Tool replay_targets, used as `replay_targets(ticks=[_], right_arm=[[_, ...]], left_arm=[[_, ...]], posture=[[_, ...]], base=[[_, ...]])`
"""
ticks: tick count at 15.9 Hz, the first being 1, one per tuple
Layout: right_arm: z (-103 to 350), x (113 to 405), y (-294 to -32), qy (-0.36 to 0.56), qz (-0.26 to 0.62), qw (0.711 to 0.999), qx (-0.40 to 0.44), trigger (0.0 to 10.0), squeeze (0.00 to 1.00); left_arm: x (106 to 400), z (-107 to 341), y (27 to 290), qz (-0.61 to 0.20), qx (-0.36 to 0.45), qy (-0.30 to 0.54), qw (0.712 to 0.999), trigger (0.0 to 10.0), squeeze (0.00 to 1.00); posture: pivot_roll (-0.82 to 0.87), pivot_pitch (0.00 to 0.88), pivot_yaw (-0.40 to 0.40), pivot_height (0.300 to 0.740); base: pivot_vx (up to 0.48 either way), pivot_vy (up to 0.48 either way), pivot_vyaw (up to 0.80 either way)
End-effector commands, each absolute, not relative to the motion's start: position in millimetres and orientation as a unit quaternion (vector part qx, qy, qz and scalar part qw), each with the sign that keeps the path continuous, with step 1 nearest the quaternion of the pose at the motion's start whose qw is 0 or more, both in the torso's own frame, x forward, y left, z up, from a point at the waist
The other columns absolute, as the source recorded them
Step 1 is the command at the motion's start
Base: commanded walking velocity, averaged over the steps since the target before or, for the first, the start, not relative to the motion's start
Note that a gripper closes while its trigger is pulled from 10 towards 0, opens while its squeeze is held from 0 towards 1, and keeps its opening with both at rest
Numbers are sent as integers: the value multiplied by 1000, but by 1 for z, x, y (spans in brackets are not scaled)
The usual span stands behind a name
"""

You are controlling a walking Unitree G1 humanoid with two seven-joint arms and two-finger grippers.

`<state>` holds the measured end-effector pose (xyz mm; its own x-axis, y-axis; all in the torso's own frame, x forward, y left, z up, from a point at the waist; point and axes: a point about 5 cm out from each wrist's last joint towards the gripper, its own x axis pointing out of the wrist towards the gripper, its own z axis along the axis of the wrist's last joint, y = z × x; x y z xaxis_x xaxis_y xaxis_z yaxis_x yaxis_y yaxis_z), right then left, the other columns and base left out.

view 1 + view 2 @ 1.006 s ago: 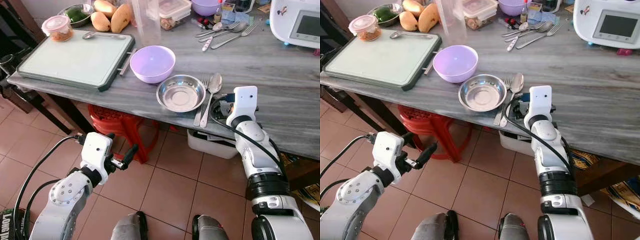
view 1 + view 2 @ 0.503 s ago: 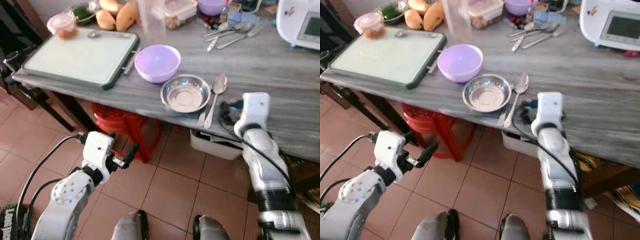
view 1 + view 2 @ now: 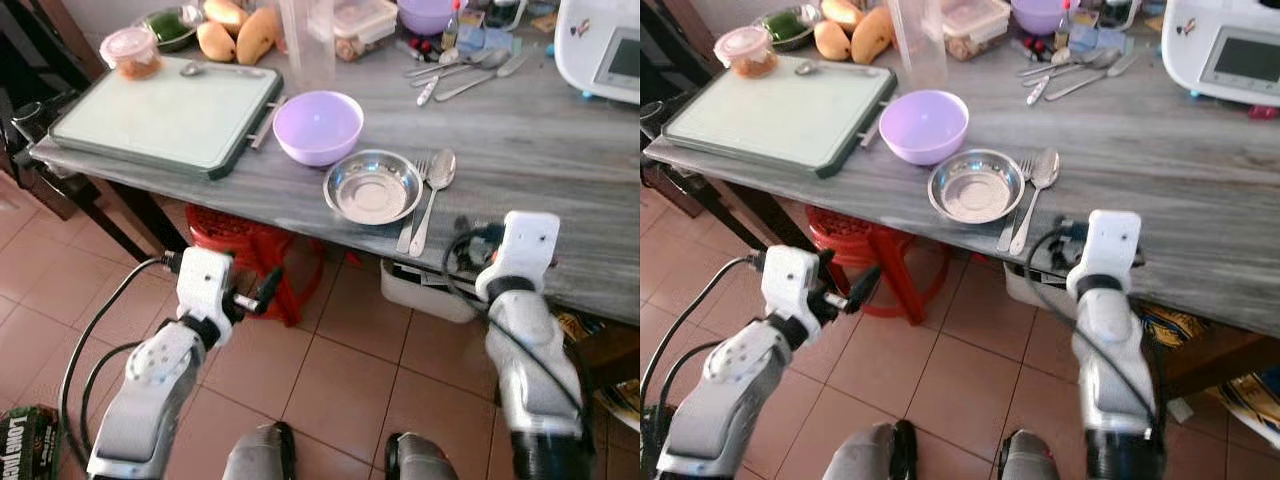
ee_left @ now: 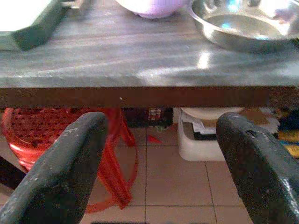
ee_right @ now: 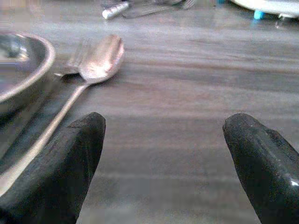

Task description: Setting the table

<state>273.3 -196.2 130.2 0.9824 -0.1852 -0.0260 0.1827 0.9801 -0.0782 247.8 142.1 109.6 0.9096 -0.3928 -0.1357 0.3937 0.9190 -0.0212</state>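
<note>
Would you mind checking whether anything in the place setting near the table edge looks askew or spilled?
Nothing stands out. The steel bowl sits upright and empty by the table edge, the fork and spoon lie side by side to its right, and the purple bowl stands upright behind it. No spill shows.

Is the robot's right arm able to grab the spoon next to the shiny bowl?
Probably yes. The right gripper is open and low over the table edge, and the spoon lies just to its left beside the fork, with bare tabletop between. The fork lying so close may make the pinch fiddly.
</note>
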Motion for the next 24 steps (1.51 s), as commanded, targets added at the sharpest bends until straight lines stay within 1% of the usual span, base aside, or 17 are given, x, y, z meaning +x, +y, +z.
replay_targets(ticks=[1, 2, 4, 5, 7, 9, 10, 11, 12, 13, 16, 21, 24], right_arm=[[136, 269, -194, -5, -96, 995, -35, 10000, 0], [134, 264, -193, -4, -100, 994, -36, 10000, 0], [118, 251, -194, 41, -123, 991, -23, 10000, 0], [114, 246, -193, 47, -119, 991, -23, 10000, 0], [110, 244, -192, 53, -117, 991, -46, 10000, 0], [114, 251, -188, 41, -119, 990, -63, 10000, 0], [115, 254, -185, 35, -108, 992, -47, 10000, 0], [113, 255, -187, 35, -120, 991, -56, 10000, 0], [110, 255, -190, 54, -125, 990, -31, 10000, 0], [112, 253, -193, 37, -138, 989, -43, 10000, 0], [105, 253, -193, 48, -133, 990, -9, 10000, 0], [108, 257, -195, 43, -131, 990, -15, 10000, 0], [105, 263, -196, 59, -125, 990, -24, 10000, 0]], left_arm=[[250, 107, 148, -184, 5, 68, 981, 10000, 0], [252, 106, 147, -181, 5, 67, 981, 10000, 0], [261, 105, 147, -152, -1, 51, 987, 10000, 0], [266, 104, 149, -125, -5, 47, 991, 10000, 0], [271, 102, 145, -122, -10, 47, 991, 10000, 0], [274, 103, 139, -134, -9, 38, 990, 10000, 0], [276, 103, 138, -133, -10, 36, 990, 10000, 0], [277, 103, 138, -137, -18, 35, 990, 10000, 0], [277, 102, 139, -137, -19, 35, 990, 10000, 0], [277, 100, 140, -137, -20, 35, 990, 10000, 0], [277, 98, 136, -146, -21, 31, 989, 10000, 0], [283, 99, 130, -155, -20, 27, 987, 10000, 0], [283, 97, 125, -170, -22, 37, 984, 10000, 0]], posture=[[25, 44, 90, 740], [15, 30, 88, 740], [-12, 0, 88, 740], [-26, 0, 91, 740], [-38, 0, 90, 740], [-46, 0, 87, 740], [-46, 0, 84, 740], [-46, 0, 81, 740], [-46, 0, 80, 740], [-46, 0, 79, 740], [-50, 0, 81, 740], [-60, 0, 74, 740], [-61, 0, 77, 740]], base=[[0, 0, 0], [0, 0, 0], [0, 0, 0], [0, 0, 0], [0, 0, 0], [0, 0, 0], [0, 0, 0], [0, 0, 0], [0, 0, 0], [0, 0, 0], [0, 0, 0], [0, 0, -713], [0, 0, 0]])
